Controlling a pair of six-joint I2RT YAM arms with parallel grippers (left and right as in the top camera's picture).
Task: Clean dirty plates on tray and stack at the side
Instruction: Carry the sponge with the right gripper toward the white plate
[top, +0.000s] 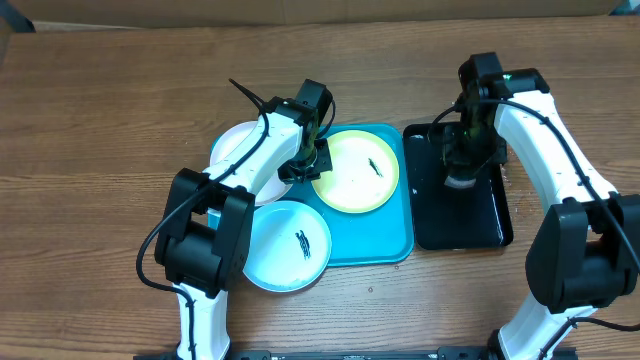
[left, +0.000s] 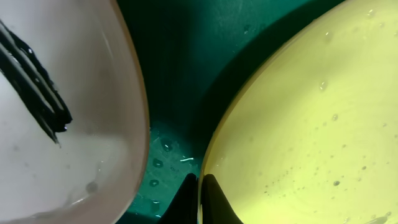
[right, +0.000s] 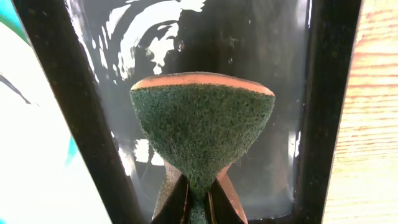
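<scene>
On the turquoise tray (top: 380, 235) lies the yellow-green plate (top: 355, 172) with a black smear. My left gripper (top: 312, 160) is shut on its left rim. In the left wrist view the fingertips (left: 186, 202) pinch the yellow plate (left: 311, 124) at its edge, with the gripper (left: 199, 202) low in the frame. The white plate (top: 235, 150) sits to the left, and its black smear (left: 37, 87) shows. The light blue plate (top: 280, 250) lies at the front left, smeared. My right gripper (top: 462, 170) is shut on a green sponge (right: 202, 130) over the black tray (top: 480, 225).
The black tray (right: 249, 62) holds a film of water under the sponge. Droplets lie on the turquoise tray floor (left: 180, 62) between the white plate (left: 62, 143) and the yellow one. Bare wooden table (top: 120, 100) surrounds both trays.
</scene>
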